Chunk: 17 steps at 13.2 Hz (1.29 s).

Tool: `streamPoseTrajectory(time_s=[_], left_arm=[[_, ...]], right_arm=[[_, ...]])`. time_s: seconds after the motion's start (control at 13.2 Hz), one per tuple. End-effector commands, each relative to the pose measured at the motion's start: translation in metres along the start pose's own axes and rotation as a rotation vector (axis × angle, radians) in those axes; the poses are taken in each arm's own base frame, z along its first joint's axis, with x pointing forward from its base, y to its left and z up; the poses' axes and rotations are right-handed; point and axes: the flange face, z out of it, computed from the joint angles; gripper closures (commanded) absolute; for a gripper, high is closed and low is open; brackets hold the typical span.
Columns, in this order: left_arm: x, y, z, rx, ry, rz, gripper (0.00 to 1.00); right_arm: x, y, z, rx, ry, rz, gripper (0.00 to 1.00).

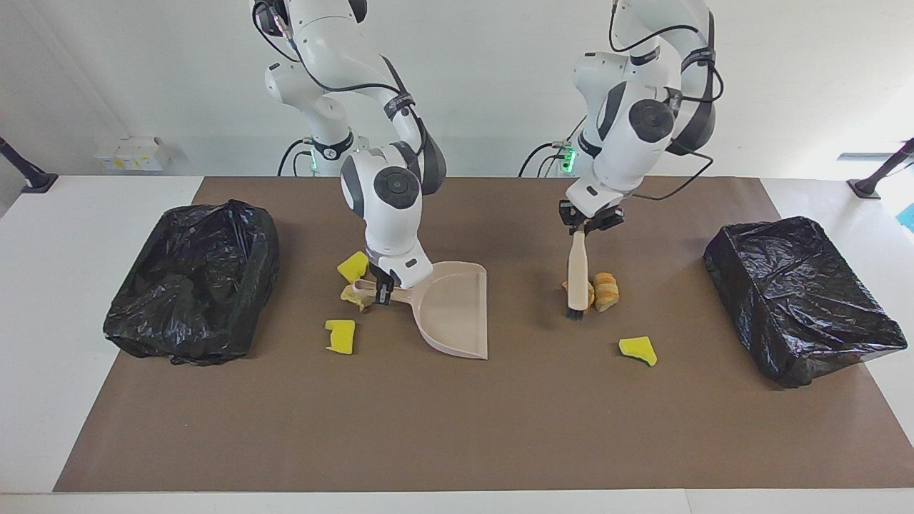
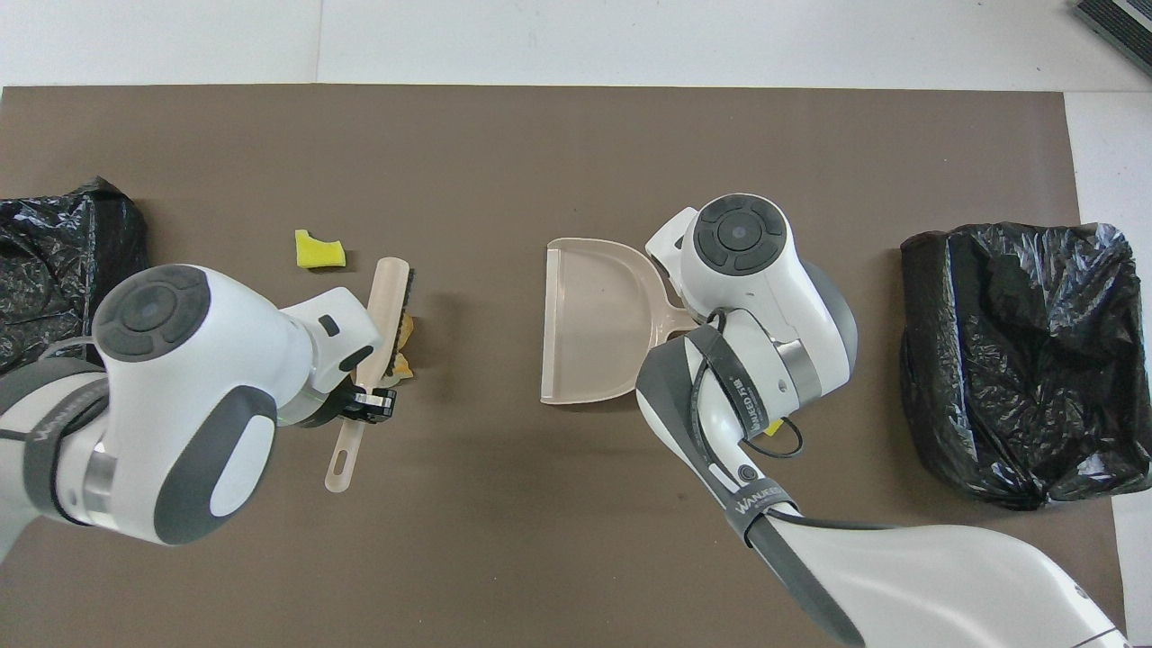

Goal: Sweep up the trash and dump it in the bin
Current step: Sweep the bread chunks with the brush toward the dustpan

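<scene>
Trash [image 1: 605, 291] lies loose on the surface, apparently none binned: left end effector [image 1: 587, 224] grasps the brush [image 1: 577, 273] against bread chunks, right end effector [image 1: 384, 289] grasps the empty dustpan [image 1: 454, 308] near yellow chunks [image 1: 353, 266].

Trash: orange-brown bread chunks [image 1: 605, 291] clustered against brush bristles; yellow foam pieces [image 1: 638, 350] scattered, three lying beside dustpan handle.

A white bench [image 1: 43, 343] carried a brown mat [image 1: 471, 428] across most of the frame. A plain white wall [image 1: 143, 71] filled the top. At upper left sat small white boxes [image 1: 131, 153], perhaps sockets. Light was bright and even.
</scene>
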Motion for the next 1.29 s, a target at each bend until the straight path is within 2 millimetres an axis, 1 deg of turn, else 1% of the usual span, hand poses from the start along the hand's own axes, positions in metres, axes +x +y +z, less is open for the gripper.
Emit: streamPoseTrajectory(time_s=[0.0,0.15,0.23,0.3,0.38,0.45,0.53,0.61,0.68,0.76,0.99,1.06,1.21], left_arm=[[-0.002,-0.049,-0.013,0.0,0.004,-0.199,1.0],[0.002,-0.102,-0.014,-0.016,0.02,-0.309,1.0],[0.0,-0.128,-0.01,-0.021,0.021,-0.347,1.0],[-0.007,-0.142,-0.005,-0.024,0.026,-0.37,1.0],[-0.014,-0.144,0.009,-0.024,0.039,-0.373,1.0],[-0.021,-0.138,0.03,-0.02,0.04,-0.365,1.0],[-0.027,-0.137,0.051,-0.015,0.026,-0.368,1.0],[-0.034,-0.127,0.067,-0.009,0.017,-0.362,1.0],[-0.039,-0.113,0.075,-0.003,0.005,-0.354,1.0],[-0.04,-0.097,0.078,0.002,0.006,-0.39,1.0],[-0.043,-0.043,0.088,0.02,0.004,-0.46,1.0],[-0.045,-0.028,0.09,0.023,0.01,-0.487,1.0],[-0.049,0.004,0.094,0.021,0.029,-0.539,1.0]], right_arm=[[0.004,-0.007,0.002,0.021,0.018,0.034,1.0],[0.003,-0.008,0.003,0.016,0.021,0.024,1.0],[0.004,-0.009,0.003,0.016,0.021,0.021,1.0],[0.004,-0.009,0.004,0.017,0.02,0.022,1.0],[0.004,-0.009,0.004,0.018,0.021,0.023,1.0],[0.004,-0.01,0.004,0.019,0.02,0.022,1.0],[0.005,-0.01,0.004,0.019,0.021,0.021,1.0],[0.005,-0.01,0.004,0.019,0.021,0.021,1.0],[0.005,-0.01,0.005,0.02,0.02,0.021,1.0],[0.003,-0.011,0.006,0.022,0.019,0.022,1.0],[0.003,-0.011,0.006,0.023,0.019,0.022,1.0],[0.003,-0.011,0.007,0.024,0.017,0.019,1.0],[0.002,-0.013,0.004,0.03,0.013,-0.024,1.0]])
